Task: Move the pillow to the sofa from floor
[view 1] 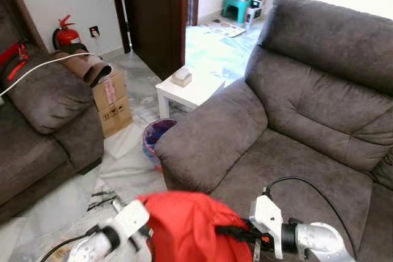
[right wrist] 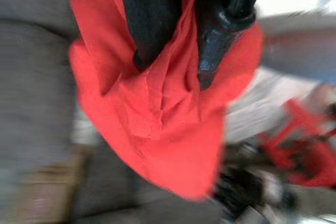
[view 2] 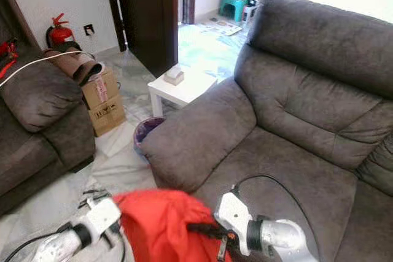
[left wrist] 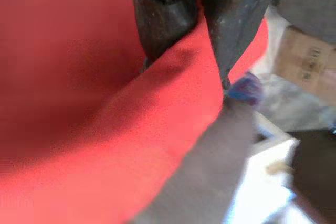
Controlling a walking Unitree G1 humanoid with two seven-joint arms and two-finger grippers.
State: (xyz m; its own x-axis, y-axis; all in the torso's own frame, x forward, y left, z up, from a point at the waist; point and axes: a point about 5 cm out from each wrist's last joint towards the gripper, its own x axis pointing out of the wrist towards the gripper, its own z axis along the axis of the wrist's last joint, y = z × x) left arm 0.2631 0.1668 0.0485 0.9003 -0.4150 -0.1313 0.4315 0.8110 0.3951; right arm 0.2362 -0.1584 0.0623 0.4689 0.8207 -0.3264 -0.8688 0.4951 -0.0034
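- Second sofa (view 1: pixel 43 121), grey: sitting at far left, a white cable trailing over its arm.
- Fire extinguisher (view 1: pixel 66 34), red: standing by the wall behind it.
- Cardboard box (view 1: pixel 112 104): sitting on the floor beside that sofa.
- My left fingers (left wrist: pixel 197 30): pinching narrow on a fold of the pillow's red cloth, holding its left edge.
- Pillow (view 1: pixel 190 225), red: hanging between my two arms, off the floor, just in front of the sofa's armrest.
- My right fingers (right wrist: pixel 178 40): closing on bunched red fabric, gripping the pillow's right side.
- Small worktop (view 1: pixel 190 87), white: carrying a tissue box, standing beyond the armrest.
- Sofa (view 1: pixel 307 108), grey: lying ahead and right, seat bare.
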